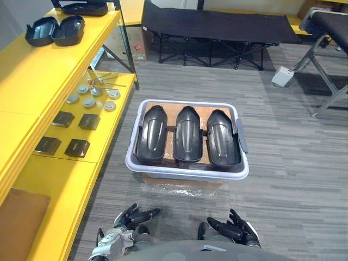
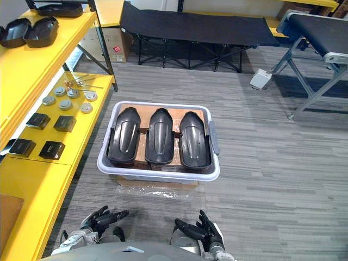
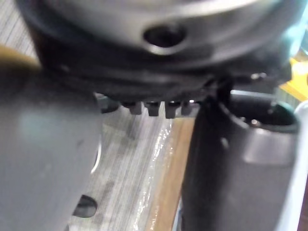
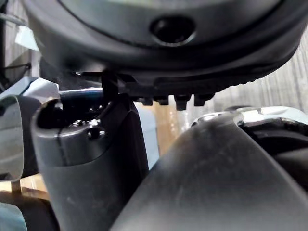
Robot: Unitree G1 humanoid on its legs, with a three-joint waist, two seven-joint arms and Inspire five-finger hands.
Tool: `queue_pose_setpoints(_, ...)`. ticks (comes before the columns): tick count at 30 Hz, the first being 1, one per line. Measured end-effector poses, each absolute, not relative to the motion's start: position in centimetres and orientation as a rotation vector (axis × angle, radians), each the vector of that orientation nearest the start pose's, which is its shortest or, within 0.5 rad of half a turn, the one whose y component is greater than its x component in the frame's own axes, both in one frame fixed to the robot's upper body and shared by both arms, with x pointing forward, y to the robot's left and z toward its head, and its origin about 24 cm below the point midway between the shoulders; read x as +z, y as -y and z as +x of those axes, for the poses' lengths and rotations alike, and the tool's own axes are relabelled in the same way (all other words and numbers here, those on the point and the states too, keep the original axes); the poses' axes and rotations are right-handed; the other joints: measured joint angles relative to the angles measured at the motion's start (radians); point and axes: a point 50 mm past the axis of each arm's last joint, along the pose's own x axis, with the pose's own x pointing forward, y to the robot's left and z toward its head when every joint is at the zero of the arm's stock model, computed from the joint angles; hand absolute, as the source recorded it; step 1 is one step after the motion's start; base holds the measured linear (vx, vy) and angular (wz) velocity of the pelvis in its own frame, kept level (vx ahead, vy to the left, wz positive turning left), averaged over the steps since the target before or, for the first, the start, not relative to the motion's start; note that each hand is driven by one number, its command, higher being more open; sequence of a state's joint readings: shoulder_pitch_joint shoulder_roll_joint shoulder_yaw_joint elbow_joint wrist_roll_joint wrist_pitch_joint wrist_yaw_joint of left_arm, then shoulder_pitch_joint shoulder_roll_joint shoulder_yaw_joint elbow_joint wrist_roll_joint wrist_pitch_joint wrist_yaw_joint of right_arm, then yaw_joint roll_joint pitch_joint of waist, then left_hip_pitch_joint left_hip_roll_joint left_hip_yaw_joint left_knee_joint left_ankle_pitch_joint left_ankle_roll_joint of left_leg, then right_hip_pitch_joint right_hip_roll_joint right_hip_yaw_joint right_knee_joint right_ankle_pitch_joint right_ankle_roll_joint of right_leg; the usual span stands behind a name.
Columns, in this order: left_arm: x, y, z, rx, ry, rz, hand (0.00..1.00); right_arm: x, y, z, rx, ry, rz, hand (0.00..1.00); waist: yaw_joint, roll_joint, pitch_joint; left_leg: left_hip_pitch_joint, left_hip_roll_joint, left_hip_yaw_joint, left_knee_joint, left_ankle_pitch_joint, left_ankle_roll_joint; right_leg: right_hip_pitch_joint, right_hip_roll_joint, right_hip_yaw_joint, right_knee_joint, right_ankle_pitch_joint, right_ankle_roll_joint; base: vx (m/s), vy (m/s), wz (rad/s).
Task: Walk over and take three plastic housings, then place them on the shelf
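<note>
Since the left hand (image 1: 126, 220) and right hand (image 1: 239, 230) hang low and empty, fingers loosely spread, I'd call this the step before the grasp. Three black housings (image 1: 188, 135) lie side by side in a white tub (image 1: 187, 174) on a cardboard box, long axes running away from the robot. Next up, probably reaching down. The yellow shelf (image 1: 65, 179) is on the left.

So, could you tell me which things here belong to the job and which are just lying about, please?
Job: three black housings in the white tub, the yellow shelf, left hand and right hand, both open.
Lying about: metal discs, black blocks, folding cot.
</note>
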State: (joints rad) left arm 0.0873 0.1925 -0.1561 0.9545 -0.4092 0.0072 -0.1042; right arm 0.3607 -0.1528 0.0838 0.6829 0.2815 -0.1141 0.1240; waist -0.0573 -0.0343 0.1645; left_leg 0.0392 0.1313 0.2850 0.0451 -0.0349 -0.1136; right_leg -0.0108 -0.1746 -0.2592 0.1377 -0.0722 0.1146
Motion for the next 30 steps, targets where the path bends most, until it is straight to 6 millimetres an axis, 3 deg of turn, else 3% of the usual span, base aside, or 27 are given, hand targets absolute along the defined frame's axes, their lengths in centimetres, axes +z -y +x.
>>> queue_pose_setpoints(5, -15.0, -19.8, 11.3, 0.026, -1.043, -0.134, 1.00, -12.9, 18.4, 6.5, -0.030, -0.863, 0.168, 1.00, -0.004, -0.025, -0.003, 0.003, -0.037, 0.014, 0.000, -0.001, 0.009, 0.020, -0.027, 0.020, -0.058, 0.036, 0.018, 0.06, 0.095, -0.09)
queue_pose_setpoints(9, -14.9, -20.4, 11.3, 0.029, -1.046, -0.114, 1.00, -10.6, 17.2, 7.1, 0.042, -0.752, 0.174, 1.00, -0.029, -0.042, 0.007, -0.002, -0.029, 0.024, -0.001, -0.003, 0.007, 0.025, -0.014, 0.024, -0.090, 0.052, 0.007, 0.03, -0.001, -0.11)
queue_pose_setpoints(13, -14.9, -20.3, 11.3, 0.013, -1.050, -0.096, 1.00, -8.8, 16.6, 7.8, 0.083, -0.677, 0.182, 1.00, -0.037, -0.043, 0.007, 0.004, -0.014, 0.048, -0.001, -0.007, 0.000, 0.017, 0.001, 0.047, -0.091, 0.057, -0.001, 0.02, -0.017, -0.19)
queue_pose_setpoints(17, -15.1, -20.2, 11.0, 0.014, -1.060, -0.079, 1.00, -4.7, 14.5, 9.7, 0.192, -0.496, 0.276, 1.00, -0.052, -0.042, 0.007, 0.016, -0.013, 0.049, -0.019, -0.007, -0.001, 0.019, 0.006, 0.048, -0.093, 0.060, -0.006, -0.01, 0.002, -0.02)
queue_pose_setpoints(22, -15.2, -20.4, 10.7, 0.006, -1.078, -0.057, 1.00, -1.8, 12.2, 11.0, 0.293, -0.365, 0.349, 1.00, -0.044, -0.058, -0.004, 0.042, -0.017, 0.053, -0.033, -0.007, -0.001, 0.044, 0.006, 0.049, -0.109, 0.066, -0.008, -0.01, 0.007, -0.02)
queue_pose_setpoints(30, -15.3, -20.7, 10.3, 0.020, -1.091, -0.054, 1.00, 1.3, 13.1, 13.1, 0.148, -0.221, 0.337, 1.00, -0.031, -0.058, -0.011, 0.072, -0.018, 0.054, -0.057, -0.002, -0.003, 0.069, 0.010, 0.047, -0.123, 0.071, -0.005, 0.00, 0.000, 0.00)
